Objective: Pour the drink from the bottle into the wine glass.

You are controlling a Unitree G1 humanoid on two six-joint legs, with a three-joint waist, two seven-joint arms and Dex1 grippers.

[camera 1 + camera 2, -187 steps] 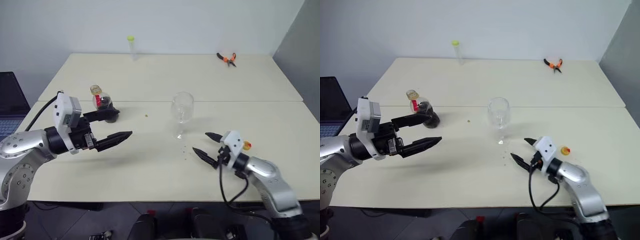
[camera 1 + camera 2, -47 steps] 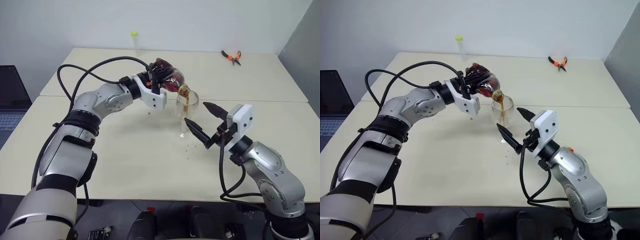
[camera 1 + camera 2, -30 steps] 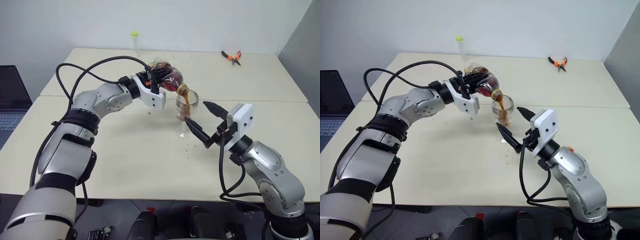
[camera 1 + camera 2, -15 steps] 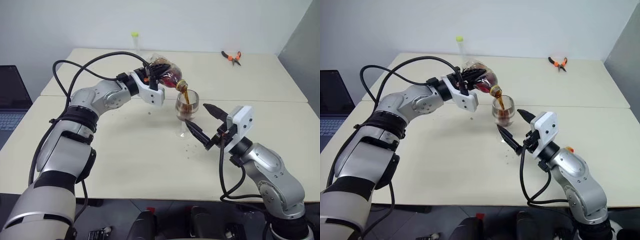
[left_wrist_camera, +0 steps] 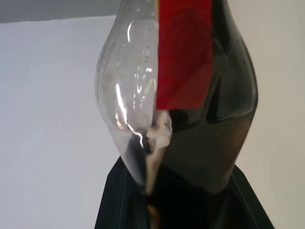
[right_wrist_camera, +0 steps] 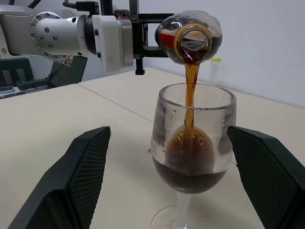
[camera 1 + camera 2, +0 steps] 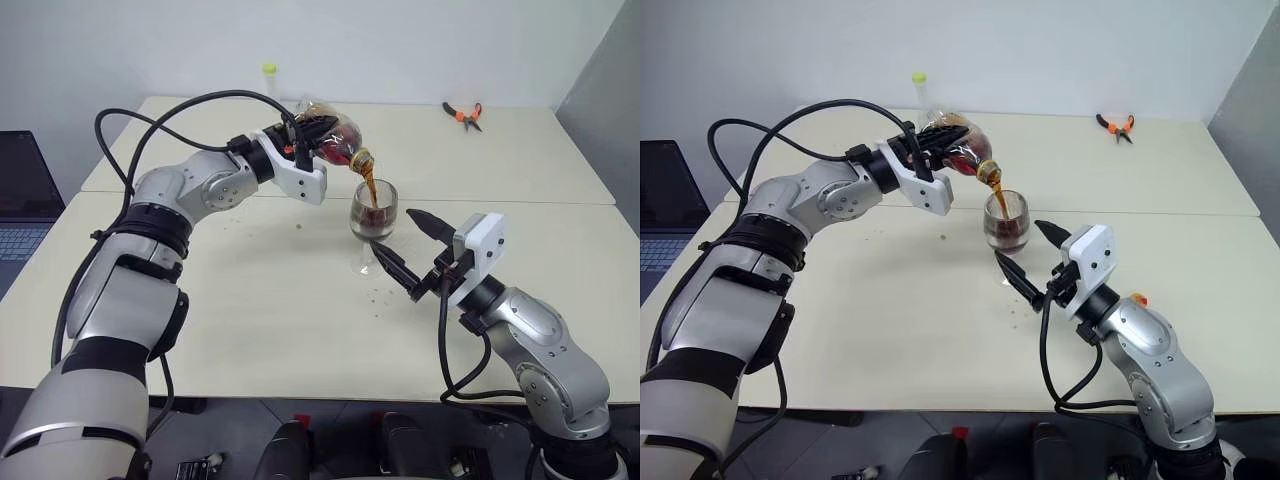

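My left gripper [image 7: 312,135] pinches the bottle [image 7: 335,139], tipped mouth-down above the wine glass [image 7: 373,210]; the drink [image 6: 189,88] streams into its bowl. My right gripper [image 7: 400,244] is spread wide, the glass just beyond its fingertips, untouched.

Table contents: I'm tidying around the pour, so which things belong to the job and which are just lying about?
In use:
bottle, tipped in the left gripper
drink
wine glass
right gripper, fingers open beside the glass

Lying about:
orange pliers
yellow-capped tube
small yellow-orange cap
laptop
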